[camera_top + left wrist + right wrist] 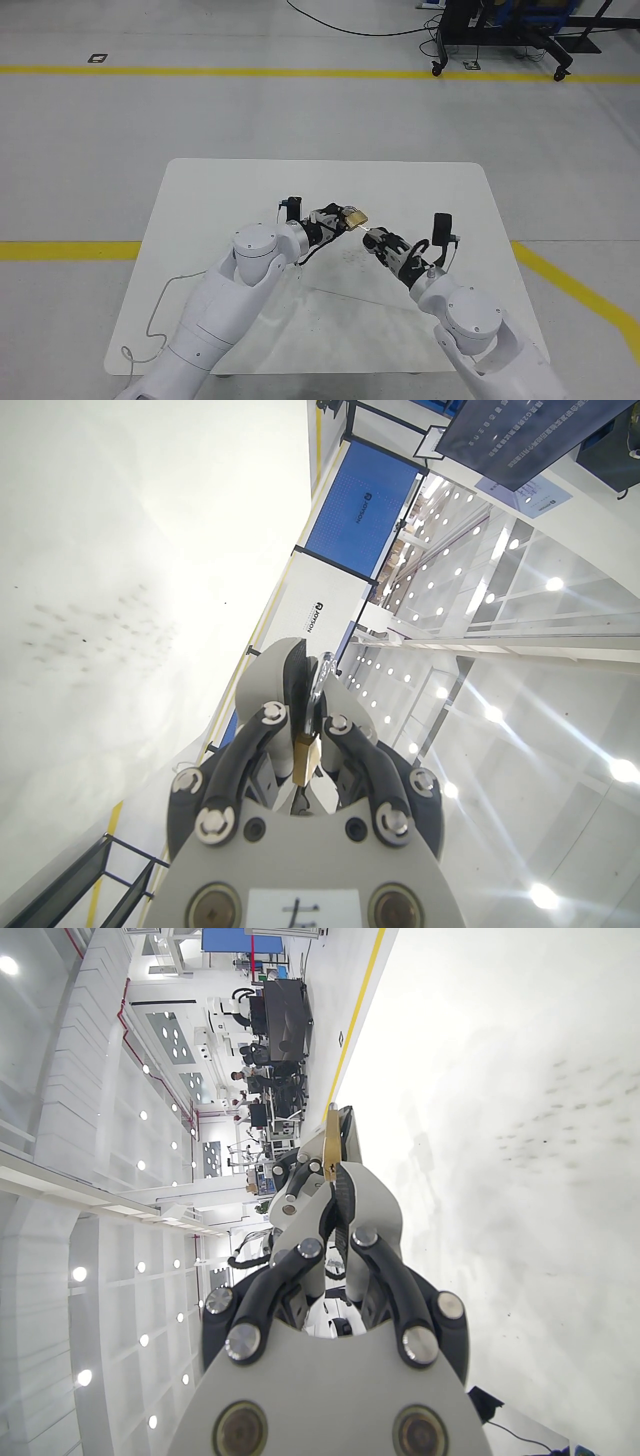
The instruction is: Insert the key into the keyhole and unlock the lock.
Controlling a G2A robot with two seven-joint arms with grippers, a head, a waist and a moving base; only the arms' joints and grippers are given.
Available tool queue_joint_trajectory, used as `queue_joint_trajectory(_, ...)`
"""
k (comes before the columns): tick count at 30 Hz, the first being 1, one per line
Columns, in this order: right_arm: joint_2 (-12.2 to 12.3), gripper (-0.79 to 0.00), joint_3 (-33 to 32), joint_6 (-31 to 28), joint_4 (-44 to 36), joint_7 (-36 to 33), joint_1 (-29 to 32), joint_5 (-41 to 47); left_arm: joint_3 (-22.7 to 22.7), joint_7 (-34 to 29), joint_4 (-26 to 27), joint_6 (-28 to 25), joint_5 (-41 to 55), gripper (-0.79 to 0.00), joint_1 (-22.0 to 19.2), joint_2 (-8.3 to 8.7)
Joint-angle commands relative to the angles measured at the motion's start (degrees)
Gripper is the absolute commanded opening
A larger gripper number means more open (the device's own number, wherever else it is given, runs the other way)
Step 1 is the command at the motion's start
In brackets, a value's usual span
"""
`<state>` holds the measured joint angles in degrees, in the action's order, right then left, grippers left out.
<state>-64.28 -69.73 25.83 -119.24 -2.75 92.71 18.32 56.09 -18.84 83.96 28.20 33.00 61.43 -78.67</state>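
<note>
Standing in a big robotics lab or factory test hall.

Setting a white worktop point(220, 200) on a pale grey floor point(300, 120) taped with yellow lines point(300, 72); parking a black wheeled rig point(500, 35) and trailing a loose cable point(370, 35) beyond it; fencing the walkway with blue perforated panels point(365, 510) and white ones point(320, 615); hanging rows of round ceiling lights point(554, 584) over white beams; keeping desks with dark monitors point(282, 1025) in the room behind.

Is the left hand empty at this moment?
No, the left hand is closed on the lock, with the metal loop pinched in its grip and the brass body toward the right hand.
</note>
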Motion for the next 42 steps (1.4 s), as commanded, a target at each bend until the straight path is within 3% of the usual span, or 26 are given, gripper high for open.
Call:
queue_joint_trajectory(1,-0.1,-0.785,0.0,-0.1,0.0,0.2,-0.1,0.0,0.1,-0.1,0.1,0.0,-0.1,-0.785,0.1,0.01)
queue_joint_trajectory(13,-0.7,-0.785,0.9,-1.0,-0.2,2.0,0.1,-1.1,0.8,5.5,0.5,-0.3,3.7,-0.785,1.1,-0.74)
queue_joint_trajectory(16,-0.9,-0.785,0.0,-2.5,-0.5,0.6,0.7,2.7,1.9,7.1,-0.3,-0.6,7.1,-0.785,1.3,-1.07)
queue_joint_trajectory(20,-0.9,-0.785,0.0,-2.5,-0.5,0.6,0.7,2.7,4.2,5.0,-1.8,1.2,15.9,-0.785,1.8,-1.39)
queue_joint_trajectory(26,-0.9,-0.785,0.0,-2.5,-0.5,0.6,0.7,2.7,4.2,5.0,-1.8,1.2,15.9,-0.785,1.8,-1.39)
queue_joint_trajectory(28,-1.1,-0.785,0.0,-3.8,-0.4,4.2,0.8,0.2,4.3,5.0,-1.6,0.5,16.5,-0.785,2.3,-1.43)
queue_joint_trajectory(33,-2.1,-0.785,1.5,-7.5,-2.9,11.6,3.2,4.7,4.0,6.2,-1.5,-2.2,14.1,-0.785,2.3,-1.47)
queue_joint_trajectory(42,-3.7,-0.785,5.6,-5.8,-3.3,22.8,2.6,4.1,1.9,4.4,-1.8,-4.2,9.3,-0.785,1.9,-1.53)
